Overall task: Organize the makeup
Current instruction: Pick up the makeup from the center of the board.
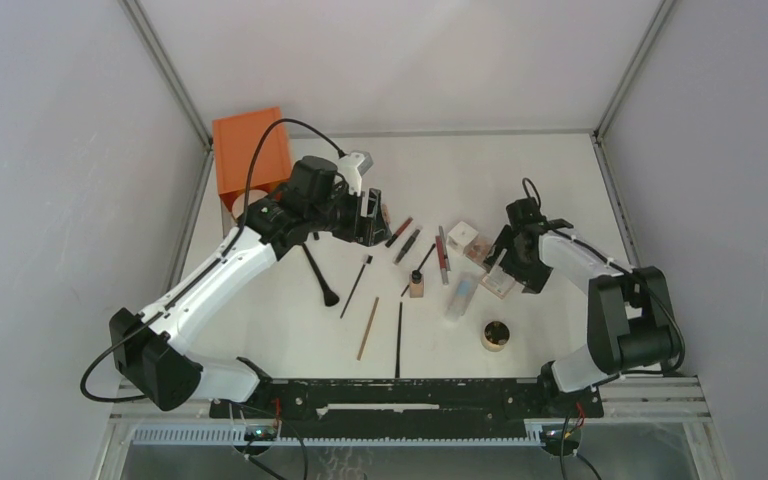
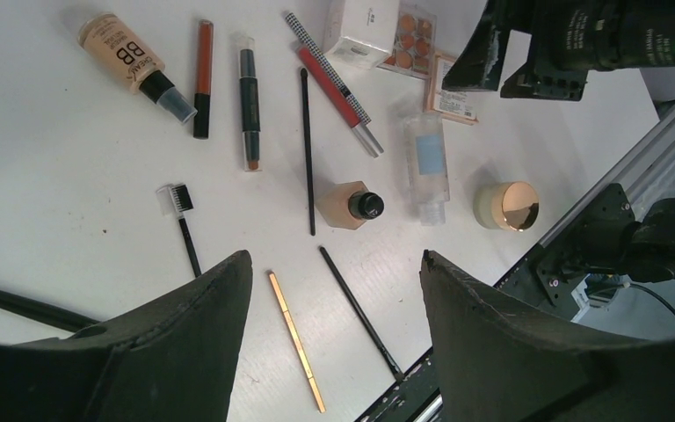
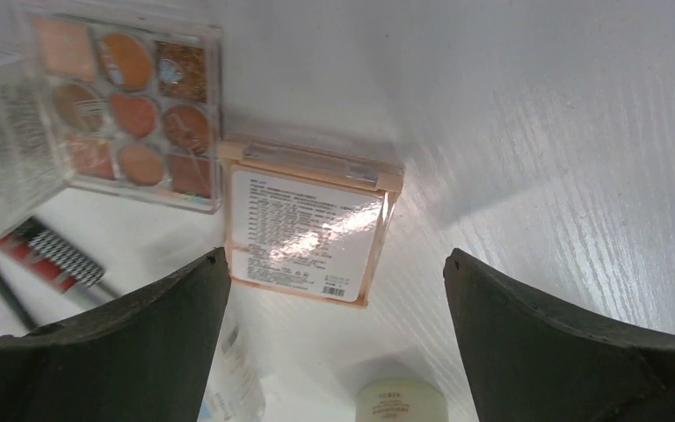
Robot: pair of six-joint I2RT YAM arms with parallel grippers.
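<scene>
Hovering over the table (image 1: pixel 280 320), we are holding the left gripper (image 2: pixel 334 264) and right gripper (image 3: pixel 336 257) open and empty above the makeup (image 1: pixel 417 284) scattered mid-table, a peach compact (image 3: pixel 308 233) apparently lying just below the right one.

the small jar (image 3: pixel 402 404) is cropped at the lower edge.

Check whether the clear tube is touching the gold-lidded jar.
Apart. The left wrist view shows bare table between the clear tube and the gold-lidded jar.
</scene>
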